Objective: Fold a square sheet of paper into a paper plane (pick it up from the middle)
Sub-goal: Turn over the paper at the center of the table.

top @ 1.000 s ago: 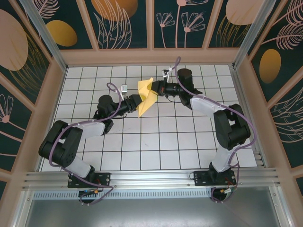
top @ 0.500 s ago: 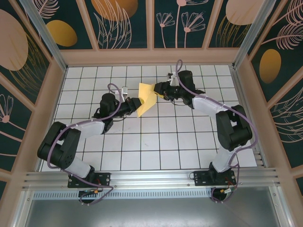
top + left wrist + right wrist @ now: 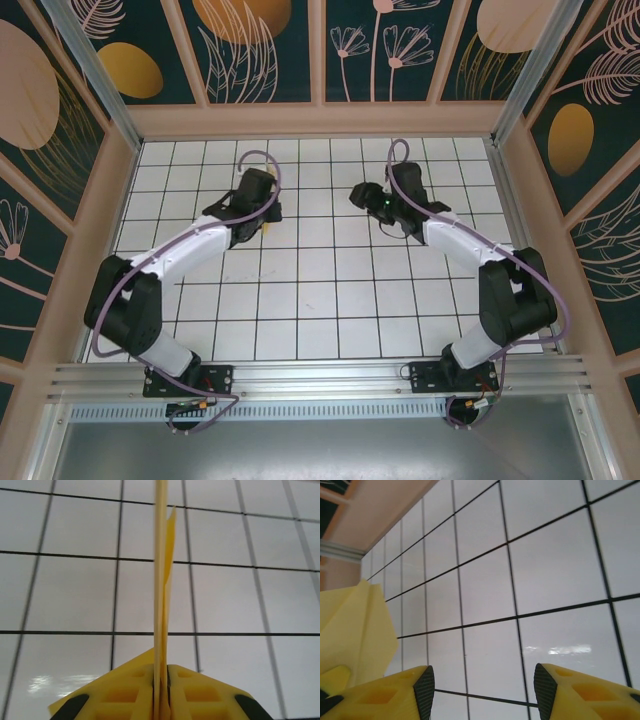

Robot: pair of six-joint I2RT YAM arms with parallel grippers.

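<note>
Pinching thin, creased yellow paper plane (image 3: 165,580) edge-on, left jaws meet.

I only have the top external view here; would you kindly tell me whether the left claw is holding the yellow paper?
Observer: Yes; the left wrist view has the left claw shut on the folded yellow paper, seen edge-on.
Operator: Thank you; and the other one?
Observer: Its wrist view has the right claw open, bare tiles between its fingers.
Operator: Is the paper close to it?
Observer: There the paper sits at the left, outside the gap between the fingers.
</note>
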